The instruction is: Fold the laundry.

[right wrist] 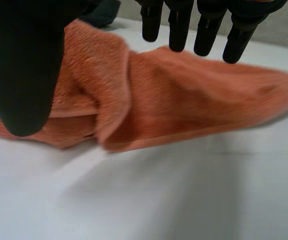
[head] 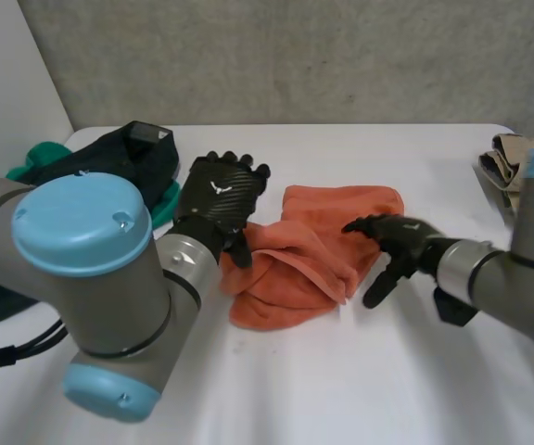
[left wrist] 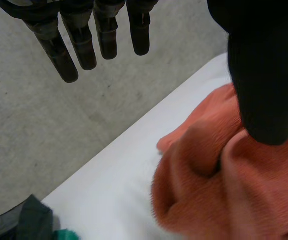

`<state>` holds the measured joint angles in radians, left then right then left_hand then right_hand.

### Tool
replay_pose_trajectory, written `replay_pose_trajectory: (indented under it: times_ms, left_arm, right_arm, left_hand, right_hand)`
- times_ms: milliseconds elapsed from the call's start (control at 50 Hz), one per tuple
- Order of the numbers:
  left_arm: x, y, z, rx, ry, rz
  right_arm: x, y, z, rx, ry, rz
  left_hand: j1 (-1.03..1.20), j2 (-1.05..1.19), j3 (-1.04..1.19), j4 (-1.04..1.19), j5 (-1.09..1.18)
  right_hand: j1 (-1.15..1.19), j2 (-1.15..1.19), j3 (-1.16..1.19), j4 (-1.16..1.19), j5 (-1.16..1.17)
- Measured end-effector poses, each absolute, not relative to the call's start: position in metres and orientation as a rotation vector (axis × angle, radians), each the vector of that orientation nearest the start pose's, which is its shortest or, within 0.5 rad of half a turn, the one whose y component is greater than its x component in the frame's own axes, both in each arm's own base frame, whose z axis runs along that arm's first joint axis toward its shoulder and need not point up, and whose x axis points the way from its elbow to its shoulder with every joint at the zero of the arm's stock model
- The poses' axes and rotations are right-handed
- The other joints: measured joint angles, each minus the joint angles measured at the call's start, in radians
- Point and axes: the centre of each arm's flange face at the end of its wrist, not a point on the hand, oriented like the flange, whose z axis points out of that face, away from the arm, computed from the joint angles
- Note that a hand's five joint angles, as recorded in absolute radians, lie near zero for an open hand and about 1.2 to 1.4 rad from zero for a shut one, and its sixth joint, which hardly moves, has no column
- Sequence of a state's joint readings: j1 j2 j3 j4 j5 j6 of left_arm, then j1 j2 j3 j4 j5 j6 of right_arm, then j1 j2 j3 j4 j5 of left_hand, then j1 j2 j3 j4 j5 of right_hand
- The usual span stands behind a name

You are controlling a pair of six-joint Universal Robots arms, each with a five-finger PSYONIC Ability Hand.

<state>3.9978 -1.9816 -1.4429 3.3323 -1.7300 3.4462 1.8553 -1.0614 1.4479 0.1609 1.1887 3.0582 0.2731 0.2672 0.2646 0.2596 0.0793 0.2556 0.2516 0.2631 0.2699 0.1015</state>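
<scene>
An orange towel (head: 309, 250) lies loosely folded and rumpled in the middle of the white table (head: 360, 371). My left hand (head: 216, 199) hovers at the towel's left edge with straight fingers (left wrist: 84, 40) and thumb (left wrist: 269, 75) spread, holding nothing; the orange towel (left wrist: 224, 185) bunches under its thumb. My right hand (head: 397, 241) is at the towel's right edge, open, fingers (right wrist: 204, 25) straight above the orange towel (right wrist: 184, 100), thumb (right wrist: 24, 70) in front of it, nothing pinched.
A pile of dark and green clothes (head: 128, 158) lies at the back left of the table, just to the left of my left hand. A beige folded cloth (head: 513, 158) sits at the far right edge. A grey wall rises behind the table.
</scene>
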Motion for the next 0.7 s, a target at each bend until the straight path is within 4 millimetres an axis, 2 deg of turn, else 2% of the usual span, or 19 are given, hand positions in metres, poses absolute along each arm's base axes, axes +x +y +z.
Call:
replay_pose_trajectory:
  times_ms: [120,220,340,380,400,420,480,540,600,640,700]
  left_arm:
    - [-0.327,-0.258,0.193,0.991,2.249,-2.07]
    - [-0.326,-0.276,0.168,1.072,2.356,-1.945]
    - [-0.336,-0.29,0.154,1.156,2.495,-1.917]
    - [-0.34,-0.294,0.151,1.166,2.55,-1.923]
    - [-0.342,-0.295,0.151,1.169,2.576,-1.927]
    - [-0.344,-0.297,0.15,1.17,2.596,-1.932]
    - [-0.349,-0.305,0.15,1.158,2.638,-1.958]
    - [-0.352,-0.319,0.159,1.116,2.6,-2.022]
    - [-0.355,-0.334,0.179,1.062,2.486,-2.13]
    - [-0.36,-0.347,0.207,1.009,2.323,-2.273]
    - [-0.368,-0.357,0.26,0.924,2.014,-2.528]
  right_arm:
    - [0.273,-0.285,0.146,-0.677,2.265,-1.262]
    - [0.285,-0.287,0.139,-0.712,2.241,-1.324]
    - [0.295,-0.293,0.133,-0.767,2.226,-1.405]
    - [0.297,-0.295,0.132,-0.796,2.218,-1.432]
    - [0.298,-0.296,0.132,-0.812,2.213,-1.447]
    - [0.3,-0.298,0.133,-0.83,2.205,-1.467]
    - [0.303,-0.304,0.137,-0.883,2.169,-1.547]
    - [0.307,-0.316,0.149,-0.948,2.104,-1.696]
    - [0.311,-0.329,0.166,-1.007,2.024,-1.863]
    - [0.316,-0.342,0.194,-1.056,1.904,-2.077]
    - [0.322,-0.355,0.241,-1.06,1.698,-2.372]
  left_hand:
    - [0.0,0.0,0.0,0.0,0.0]
    - [0.0,0.0,0.0,0.0,0.0]
    - [0.076,0.077,0.08,0.082,0.092]
    - [0.23,0.223,0.209,0.217,0.225]
    - [0.484,0.453,0.455,0.444,0.446]
    - [0.613,0.568,0.567,0.576,0.573]
    - [0.792,0.886,0.873,0.892,0.853]
    - [0.792,0.918,0.908,0.932,0.868]
    - [0.792,0.922,0.912,0.937,0.868]
    - [0.804,0.923,0.913,0.937,0.874]
    - [0.835,0.923,0.914,0.937,0.894]
  right_hand:
    - [0.181,0.164,0.171,0.163,0.163]
    - [0.284,0.281,0.272,0.268,0.26]
    - [0.484,0.492,0.478,0.462,0.449]
    - [0.636,0.65,0.633,0.618,0.605]
    - [0.714,0.732,0.714,0.709,0.686]
    - [0.778,0.799,0.781,0.776,0.753]
    - [0.846,0.922,0.911,0.911,0.869]
    - [0.846,0.922,0.919,0.922,0.869]
    - [0.846,0.922,0.919,0.922,0.869]
    - [0.846,0.922,0.919,0.922,0.869]
    - [0.846,0.922,0.919,0.923,0.869]
